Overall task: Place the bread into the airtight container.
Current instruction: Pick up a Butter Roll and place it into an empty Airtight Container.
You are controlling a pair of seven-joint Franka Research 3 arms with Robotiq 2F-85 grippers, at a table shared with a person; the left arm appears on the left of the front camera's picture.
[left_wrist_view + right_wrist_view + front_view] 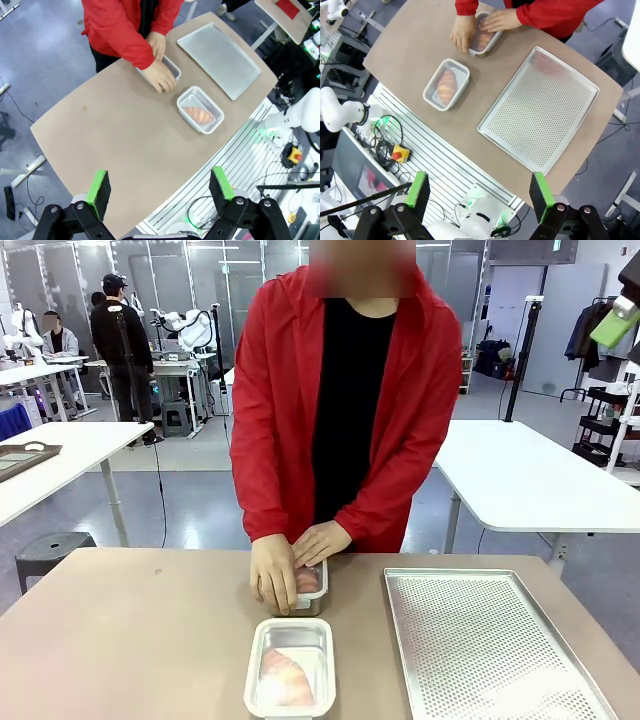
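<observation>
With both the left gripper (160, 192) and right gripper (477, 195) spread wide, empty and high above the table, the person's hands (293, 565) press the far airtight container (311, 583) closed over its bread (481, 39), so sealing looks like the step in hand, and next those hands need to lift clear.

The table (130, 640) has a smooth, matt tan top that looks like laminate. On it lies a tray (480, 640) of dull silver metal, its floor pricked all over with fine holes that give it a grainy look. The near airtight container (290, 667) is pale, translucent plastic with a faint sheen; the bread (285, 678) inside has a glossy golden-brown crust. The far container (312, 585), under the person's hands, has a clear plastic lid. The person's jacket (275, 390) is soft matt red cloth over a black top. The grippers' fingers (99, 186) carry matt green pads on black, slightly shiny plastic or metal bodies.
</observation>
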